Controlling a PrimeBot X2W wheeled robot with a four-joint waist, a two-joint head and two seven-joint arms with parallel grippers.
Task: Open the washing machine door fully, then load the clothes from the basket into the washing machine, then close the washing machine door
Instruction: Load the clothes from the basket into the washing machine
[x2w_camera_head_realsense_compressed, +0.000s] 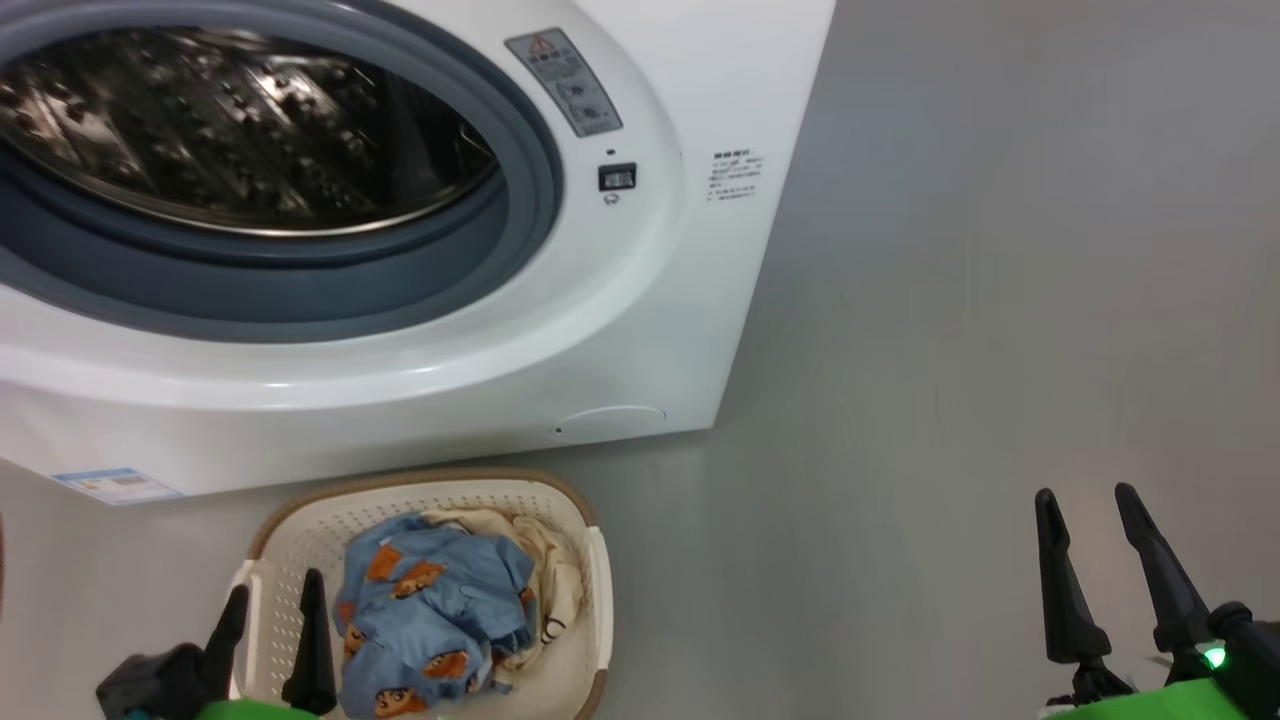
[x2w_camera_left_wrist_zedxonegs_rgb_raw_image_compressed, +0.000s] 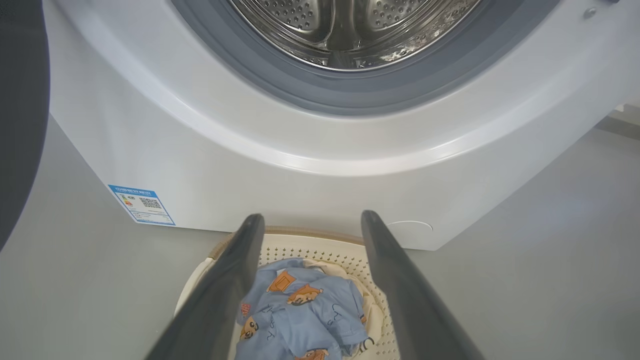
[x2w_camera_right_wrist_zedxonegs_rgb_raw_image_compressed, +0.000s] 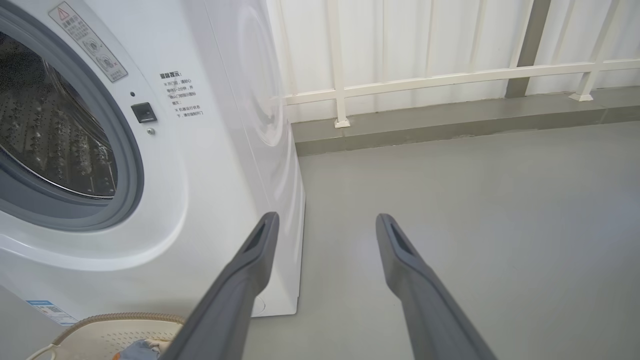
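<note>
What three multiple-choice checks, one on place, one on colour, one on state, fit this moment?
1. Where is the basket?
A) on the floor before the washing machine
B) inside the drum
C) on top of the machine

2. What colour is the top garment in the basket?
A) red
B) light blue
C) green

3. How is the left hand?
A) shut on cloth
B) open, empty
C) shut, empty

Answers:
1 A, it stands on the grey floor just before the machine's front.
2 B, blue with orange faces, lying over a cream garment.
3 B, its fingers stand apart above the basket, gripping nothing.
</note>
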